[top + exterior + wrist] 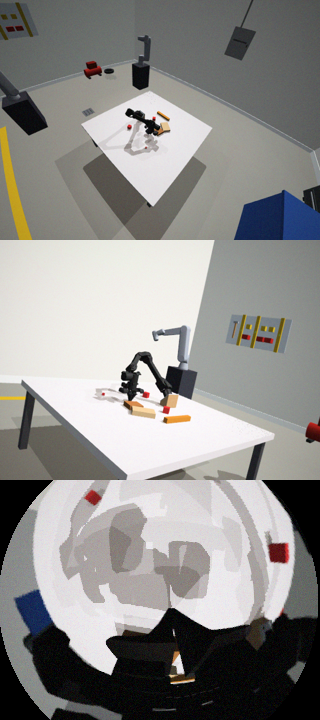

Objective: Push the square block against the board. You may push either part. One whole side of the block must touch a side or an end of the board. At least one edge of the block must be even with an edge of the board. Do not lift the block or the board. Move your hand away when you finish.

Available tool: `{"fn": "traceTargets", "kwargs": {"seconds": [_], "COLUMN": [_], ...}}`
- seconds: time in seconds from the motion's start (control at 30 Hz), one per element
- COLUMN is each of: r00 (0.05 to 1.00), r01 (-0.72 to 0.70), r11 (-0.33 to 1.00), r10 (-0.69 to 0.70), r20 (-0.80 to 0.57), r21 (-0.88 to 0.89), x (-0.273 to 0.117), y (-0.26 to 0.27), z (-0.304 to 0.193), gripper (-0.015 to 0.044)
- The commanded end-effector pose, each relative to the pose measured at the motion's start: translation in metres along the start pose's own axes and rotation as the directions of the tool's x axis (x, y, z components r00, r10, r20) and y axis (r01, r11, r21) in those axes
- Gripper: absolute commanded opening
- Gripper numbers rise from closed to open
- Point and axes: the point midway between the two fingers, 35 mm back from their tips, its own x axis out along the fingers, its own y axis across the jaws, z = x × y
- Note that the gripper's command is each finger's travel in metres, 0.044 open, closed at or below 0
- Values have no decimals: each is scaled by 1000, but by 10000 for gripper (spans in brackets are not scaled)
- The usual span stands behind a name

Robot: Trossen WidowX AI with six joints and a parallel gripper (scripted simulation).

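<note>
Board (pixel 165 126) (pixel 143 412): pale tan | block (pixel 159 131) (pixel 133 404): brown | 3 cubes: red

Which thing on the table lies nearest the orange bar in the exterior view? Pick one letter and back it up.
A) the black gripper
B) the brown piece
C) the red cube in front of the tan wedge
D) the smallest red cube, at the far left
C: the red cube sits just behind the orange bar, with only a narrow strip of tabletop between them.
</note>
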Motion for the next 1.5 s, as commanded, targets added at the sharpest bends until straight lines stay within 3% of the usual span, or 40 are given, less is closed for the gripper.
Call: {"fn": "traceTargets", "kwargs": {"seconds": [0.0,0.2,0.4,0.77,1.1,1.47], "r00": [1000,1000,1000,1000,1000,1000], "r01": [-4,-4,-4,-4,-4,-2], "r11": [1000,1000,1000,923,737,434], "r10": [4,4,4,6,8,8], "r20": [6,4,4,4,3,2], "r21": [1,1,-22,-386,-676,-901], "x": [-1,-56,-57,-60,-62,-60], "y": [0,-1,1,34,63,92], "z": [6,1,0,-10,-22,-37], "gripper": [0,0,0,0,0,0]}}
